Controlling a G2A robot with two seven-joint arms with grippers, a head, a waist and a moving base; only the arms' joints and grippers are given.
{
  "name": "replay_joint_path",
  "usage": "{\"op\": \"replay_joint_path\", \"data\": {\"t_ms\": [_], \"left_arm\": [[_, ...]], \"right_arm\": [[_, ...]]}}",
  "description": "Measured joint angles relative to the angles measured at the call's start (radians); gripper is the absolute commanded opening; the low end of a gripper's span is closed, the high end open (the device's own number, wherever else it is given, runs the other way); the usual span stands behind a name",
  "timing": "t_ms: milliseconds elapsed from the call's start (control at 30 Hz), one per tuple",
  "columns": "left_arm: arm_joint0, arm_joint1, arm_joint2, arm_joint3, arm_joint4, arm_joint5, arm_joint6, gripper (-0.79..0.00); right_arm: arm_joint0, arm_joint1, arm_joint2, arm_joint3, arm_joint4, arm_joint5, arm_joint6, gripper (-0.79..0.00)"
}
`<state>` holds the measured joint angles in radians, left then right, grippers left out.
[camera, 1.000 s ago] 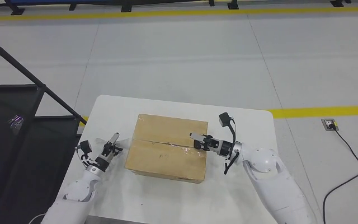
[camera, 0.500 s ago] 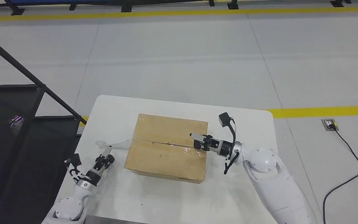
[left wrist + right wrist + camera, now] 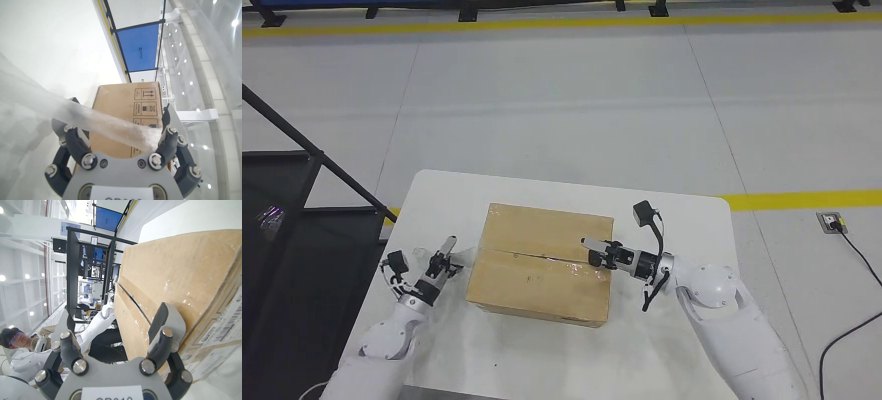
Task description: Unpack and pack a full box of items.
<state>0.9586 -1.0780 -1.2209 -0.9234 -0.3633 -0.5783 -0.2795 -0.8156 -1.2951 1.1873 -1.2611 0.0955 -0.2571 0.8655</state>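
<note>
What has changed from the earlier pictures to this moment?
The left gripper, with a clear crumpled tape strip across its open jaws, drew back from the closed brown cardboard box toward the robot, then returned beside it. The right gripper stayed at the box top; the box did not move.

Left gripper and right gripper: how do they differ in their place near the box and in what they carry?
The left gripper stands beside the side of the cardboard box, apart from it; the right gripper is at the box's top edge, by the seam. A strip of clear tape lies across the left gripper's fingers; the right gripper carries nothing, with one finger over the box top. Both are open.
</note>
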Motion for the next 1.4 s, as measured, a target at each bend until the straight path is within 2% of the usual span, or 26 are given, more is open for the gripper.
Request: {"op": "replay_joint_path", "data": {"t_ms": [167,300,500,700,1000,1400], "left_arm": [[0.032,0.007,-0.051,-0.039,0.028,-0.079,0.044,0.000],[0.100,0.021,-0.119,-0.161,0.116,-0.114,0.129,0.000],[0.229,0.034,-0.209,-0.409,0.314,-0.077,0.274,0.000],[0.317,0.035,-0.253,-0.593,0.462,-0.017,0.341,0.000],[0.308,0.024,-0.237,-0.712,0.515,0.105,0.320,0.000],[0.300,0.008,-0.175,-0.806,0.692,0.135,0.310,0.000]], "right_arm": [[0.000,0.000,0.000,0.000,0.000,0.000,0.000,0.000],[0.000,0.000,0.000,0.000,0.000,0.000,0.000,0.000],[0.000,0.000,0.000,0.000,0.000,0.000,0.000,0.000],[-0.018,0.001,0.001,-0.024,-0.001,-0.006,-0.022,0.000],[-0.062,0.011,0.018,-0.088,-0.012,-0.008,-0.043,0.000],[-0.132,0.028,0.063,-0.165,-0.009,-0.044,-0.059,0.000]]}}
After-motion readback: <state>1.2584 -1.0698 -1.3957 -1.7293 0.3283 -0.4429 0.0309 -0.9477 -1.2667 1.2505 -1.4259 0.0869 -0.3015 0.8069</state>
